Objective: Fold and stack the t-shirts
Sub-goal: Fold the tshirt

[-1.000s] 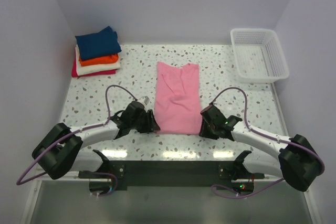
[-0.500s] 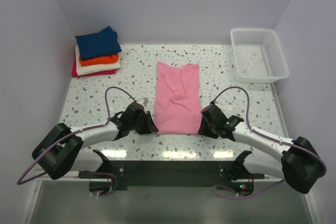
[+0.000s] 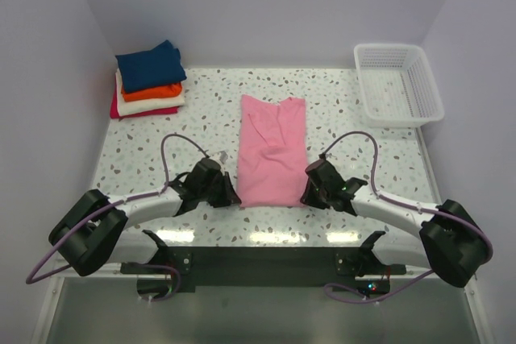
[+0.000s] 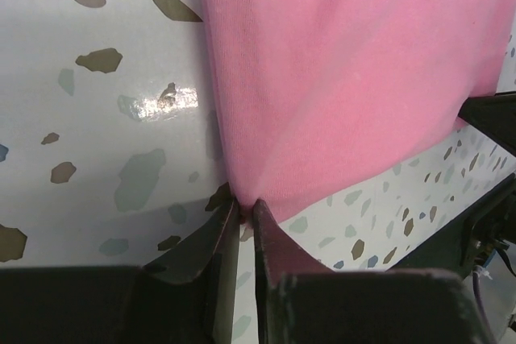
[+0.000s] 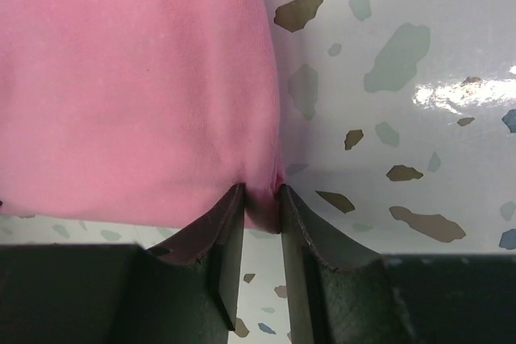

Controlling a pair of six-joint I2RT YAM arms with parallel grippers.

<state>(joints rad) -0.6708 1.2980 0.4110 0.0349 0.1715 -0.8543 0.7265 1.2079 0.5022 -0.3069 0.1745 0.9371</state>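
Note:
A light pink t-shirt (image 3: pixel 272 149) lies lengthwise in the middle of the speckled table, folded into a narrow strip. My left gripper (image 3: pixel 235 196) is shut on its near left corner; the left wrist view shows the pink cloth (image 4: pixel 339 78) pinched between the fingertips (image 4: pixel 230 217). My right gripper (image 3: pixel 306 194) is shut on the near right corner, with the pink cloth (image 5: pixel 129 78) bunched between its fingertips (image 5: pixel 290 203). A stack of folded t-shirts (image 3: pixel 148 78) sits at the back left: navy on top, then orange, cream-white and red.
A white plastic mesh basket (image 3: pixel 397 83) stands at the back right corner. Grey walls close in the table on the left, back and right. Both arms lie low along the near edge.
The right gripper has crept slightly inward along the near hem. The stack and basket have not moved.

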